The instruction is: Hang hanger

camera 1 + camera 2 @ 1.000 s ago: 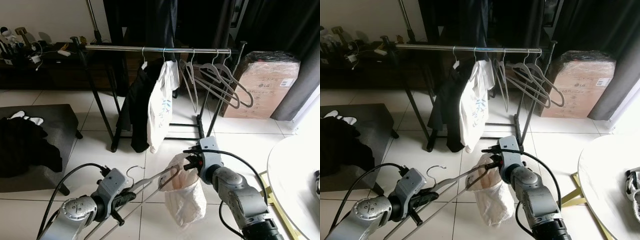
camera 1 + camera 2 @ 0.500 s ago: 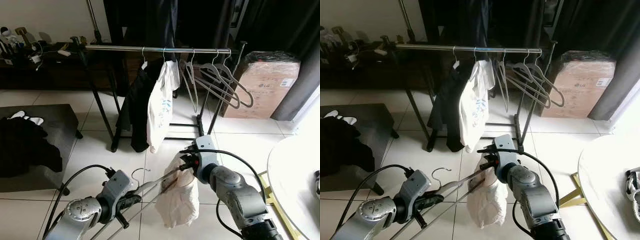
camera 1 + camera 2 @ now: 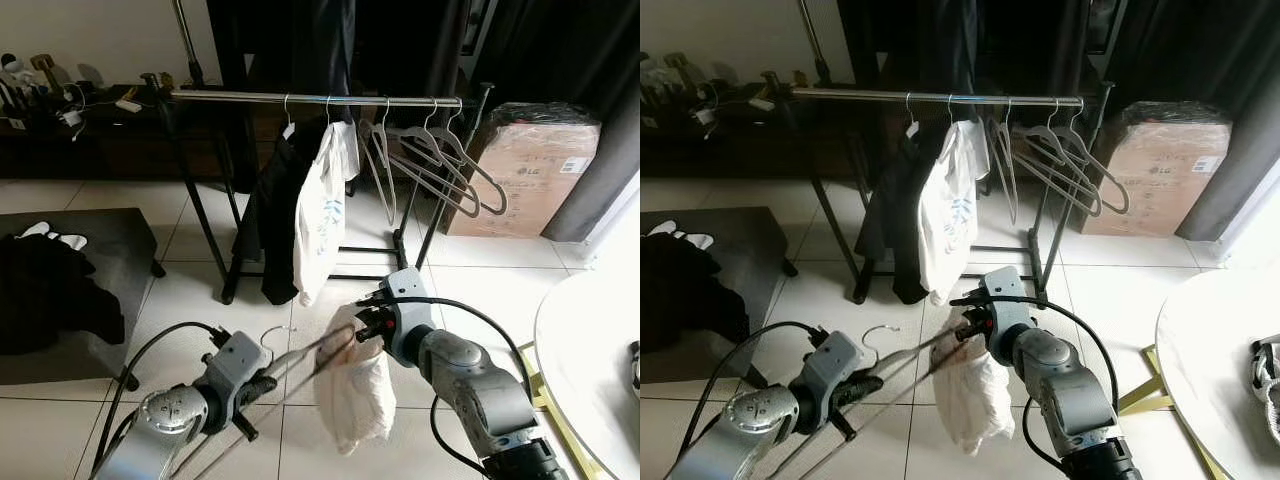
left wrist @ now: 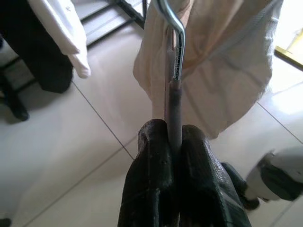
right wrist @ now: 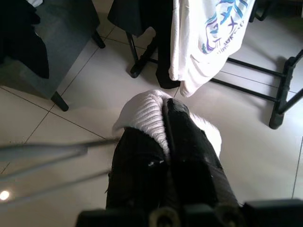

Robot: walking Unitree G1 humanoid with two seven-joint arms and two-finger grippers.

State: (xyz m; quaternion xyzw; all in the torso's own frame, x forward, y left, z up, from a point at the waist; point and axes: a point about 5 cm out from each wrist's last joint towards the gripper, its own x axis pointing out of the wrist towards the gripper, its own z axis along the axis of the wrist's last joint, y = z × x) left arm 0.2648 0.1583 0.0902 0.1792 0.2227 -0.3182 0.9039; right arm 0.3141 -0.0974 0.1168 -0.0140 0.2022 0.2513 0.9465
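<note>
Garment (image 3: 353,390) now hangs nearer the left gripper than before, hanger (image 3: 300,357) raised slightly. Left gripper (image 4: 171,142) pinches the hanger's neck; right gripper, fingers closed, clamps the garment's collar. Both arms extend forward, low, before the rack (image 3: 320,98).

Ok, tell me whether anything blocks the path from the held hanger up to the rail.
Nothing visible does. The hanger with its pale garment sits low in front of the rail, whose bare stretch lies left of the hung clothes.
</note>
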